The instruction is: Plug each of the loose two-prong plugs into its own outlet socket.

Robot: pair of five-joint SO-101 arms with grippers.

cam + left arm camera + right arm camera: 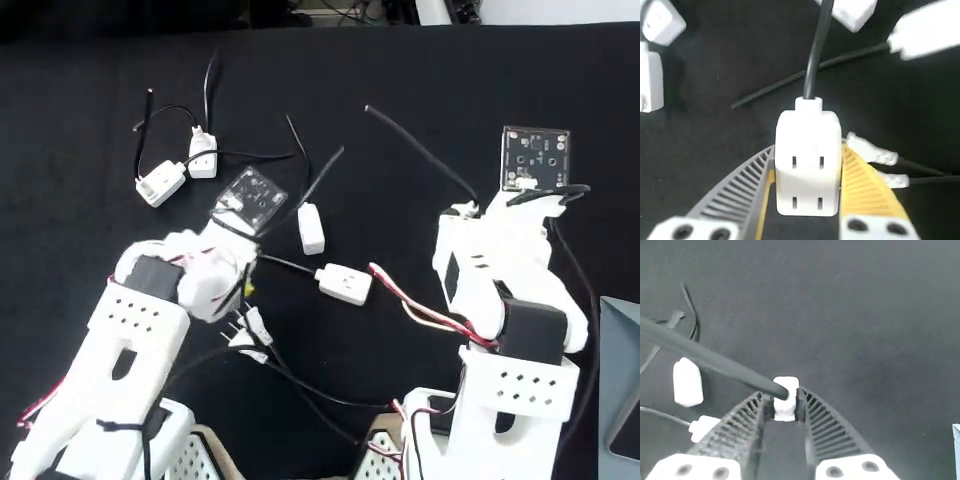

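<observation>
My left gripper (808,152) is shut on a white outlet socket (807,175) with two pairs of slots, its black cable running away from me. In the high view this left gripper (240,275) is at the table's centre left. Two loose plugs (874,154) with cables lie just beside its yellow finger (860,185); the plugs (250,332) rest near the arm. My right gripper (785,396) is shut on a small white plug (785,407) with a thick black cable. The right gripper (465,215) is held at the right.
Other white sockets lie on the black cloth: two at the back left (160,183) (202,155), one in the middle (311,228), one nearer (345,283). Thin black cables cross the middle. A grey-blue box (620,380) sits at the right edge.
</observation>
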